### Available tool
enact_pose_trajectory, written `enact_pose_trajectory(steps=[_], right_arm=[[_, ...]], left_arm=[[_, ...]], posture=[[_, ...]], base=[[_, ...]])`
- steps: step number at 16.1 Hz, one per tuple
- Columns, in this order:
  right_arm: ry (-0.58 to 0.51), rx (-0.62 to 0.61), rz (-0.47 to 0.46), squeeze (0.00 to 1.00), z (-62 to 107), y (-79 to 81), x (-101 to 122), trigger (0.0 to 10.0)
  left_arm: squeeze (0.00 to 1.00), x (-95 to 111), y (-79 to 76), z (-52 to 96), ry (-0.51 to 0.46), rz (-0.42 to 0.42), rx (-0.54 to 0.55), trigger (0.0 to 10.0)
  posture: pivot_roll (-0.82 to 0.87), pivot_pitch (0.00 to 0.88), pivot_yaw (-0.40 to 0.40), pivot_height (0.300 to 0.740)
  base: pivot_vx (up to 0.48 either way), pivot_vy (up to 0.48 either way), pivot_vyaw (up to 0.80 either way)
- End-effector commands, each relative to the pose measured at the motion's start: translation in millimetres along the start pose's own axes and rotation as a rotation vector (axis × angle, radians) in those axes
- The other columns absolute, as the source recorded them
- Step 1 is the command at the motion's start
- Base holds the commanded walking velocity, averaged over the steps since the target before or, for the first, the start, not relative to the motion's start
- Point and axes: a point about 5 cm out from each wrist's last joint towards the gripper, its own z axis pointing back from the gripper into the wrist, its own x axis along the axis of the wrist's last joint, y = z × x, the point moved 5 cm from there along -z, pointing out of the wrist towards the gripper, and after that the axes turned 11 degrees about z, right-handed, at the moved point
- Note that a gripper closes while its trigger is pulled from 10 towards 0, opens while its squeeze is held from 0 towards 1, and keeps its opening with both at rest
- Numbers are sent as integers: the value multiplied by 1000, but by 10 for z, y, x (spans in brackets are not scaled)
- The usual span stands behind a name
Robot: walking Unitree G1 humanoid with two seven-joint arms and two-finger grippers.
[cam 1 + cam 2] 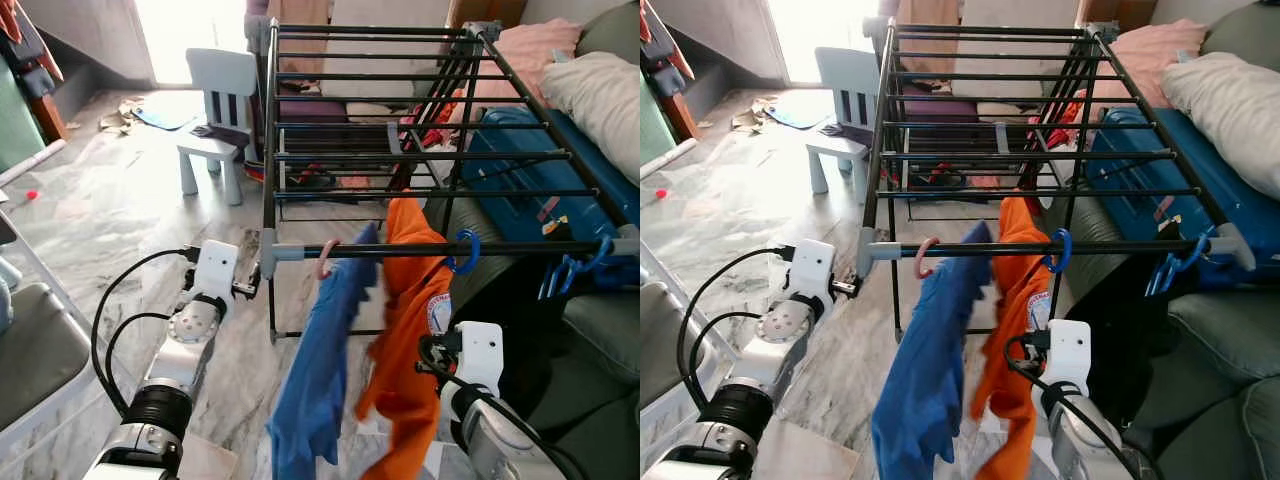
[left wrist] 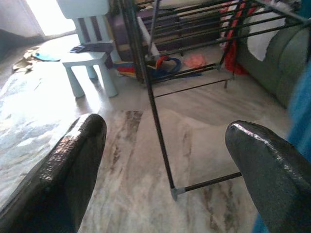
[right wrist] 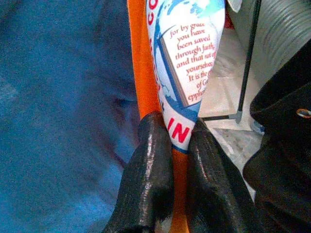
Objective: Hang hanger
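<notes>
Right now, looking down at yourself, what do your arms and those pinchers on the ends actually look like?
Both arms are silver metal with round joints and black ribbed collars. Each ends in a white boxy wrist block, and black cables loop alongside. The left gripper has two thick, glossy black fingers with rounded tips. The right gripper has the same shiny black fingers, slightly textured and rubbery-looking.

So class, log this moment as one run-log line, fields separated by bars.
right hand: shut on orange shirt | left hand: open near drying rack | orange shirt, blue shirt: hanging on rack rail
</notes>
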Motion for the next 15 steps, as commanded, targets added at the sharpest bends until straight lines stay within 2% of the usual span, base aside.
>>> enact_pose_trajectory(steps=[1,5,6,8,12,15], right_arm=[[-23,6,2,0,-12,-25,88,10000],[-21,9,5,0,-15,-24,89,10000],[45,58,19,0,-133,-2,82,10000],[87,113,24,0,-229,42,92,10000],[105,150,28,0,-365,67,202,10000],[159,139,-17,0,-390,16,103,10000]], left_arm=[[0,20,-23,-7,-6,-8,-5,10000],[0,20,-22,-7,-6,-8,-5,10000],[0,16,-23,-10,-2,-10,-4,10000],[0,15,-33,-11,-3,-12,-4,10000],[0,1,-18,5,0,-11,2,10000],[0,-12,-15,17,3,-9,5,10000]], posture=[[1,0,-32,740],[1,0,-32,740],[4,0,-36,740],[10,0,-43,740],[19,0,-53,740],[23,0,-58,740]], base=[[0,0,0],[0,0,0],[0,0,0],[0,0,0],[0,0,0],[0,0,0]])
